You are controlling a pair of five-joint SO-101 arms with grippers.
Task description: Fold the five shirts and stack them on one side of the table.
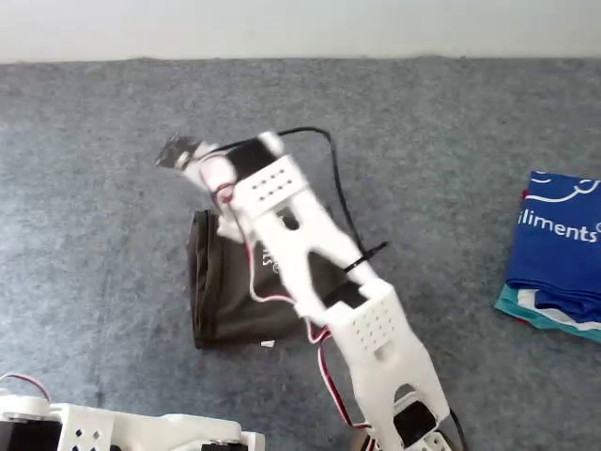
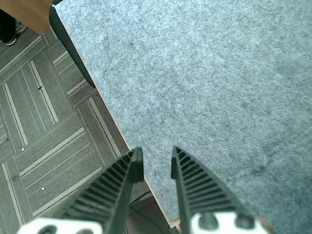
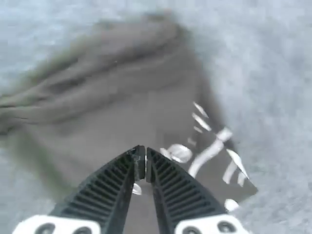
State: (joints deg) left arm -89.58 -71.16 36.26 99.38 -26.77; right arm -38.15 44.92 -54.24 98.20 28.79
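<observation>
Right pincer (image 3: 142, 155) — tips together — hovers over the folded dark shirt (image 1: 218, 301), long axis running left-to-right; left pincer (image 2: 156, 157) apart.

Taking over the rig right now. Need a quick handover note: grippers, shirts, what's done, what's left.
Left gripper: open, empty, above the edge of the table.
Right gripper: shut, nothing seen in it, above the dark shirt.
Dark shirt: looks folded, mid-table, apart from the stack.
Stack: at one side of the table, blue shirt on top, teal and red edges under it; count unclear.
Left to do: put the dark shirt on the stack, confirm all five.
</observation>
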